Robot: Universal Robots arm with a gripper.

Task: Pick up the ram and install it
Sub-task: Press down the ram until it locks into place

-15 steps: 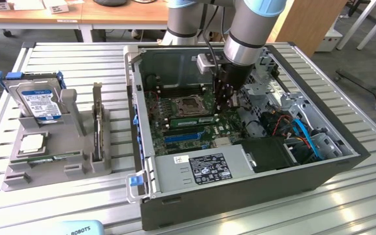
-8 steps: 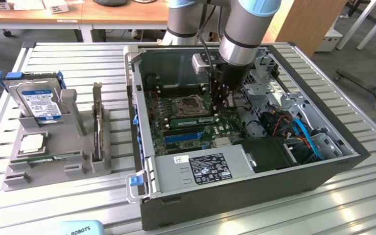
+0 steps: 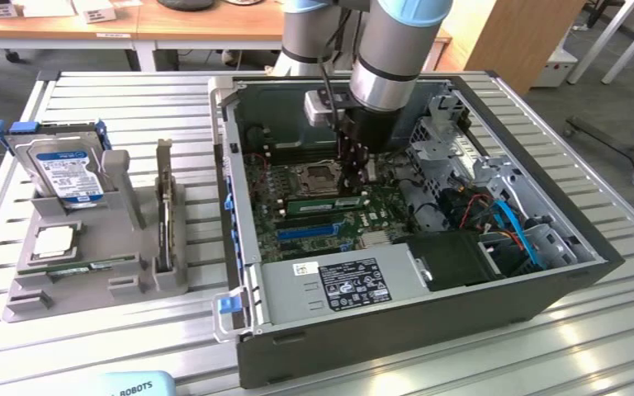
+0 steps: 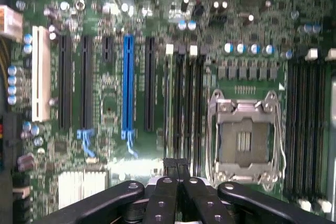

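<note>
In the exterior view the ram (image 3: 314, 201), a narrow green stick, stands on edge in a memory slot just beside the empty processor socket (image 3: 314, 175) on the motherboard. My gripper (image 3: 356, 183) reaches down into the open computer case (image 3: 405, 330), right above that stick's end at the exterior view's right. I cannot tell whether it touches the stick. The wrist view has my gripper (image 4: 176, 165) shut, with its dark fingertips (image 4: 169, 167) pressed together over the black memory slots (image 4: 181, 103) next to the socket (image 4: 244, 140). Nothing shows between the fingers.
At the exterior view's left a grey holder (image 3: 30, 301) carries a hard drive (image 3: 66, 169), a tall dark expansion card (image 3: 164, 210), a square silver processor chip (image 3: 53, 241) and another thin green stick (image 3: 86, 268). Cables and a drive cage (image 3: 494, 214) crowd the case's other side.
</note>
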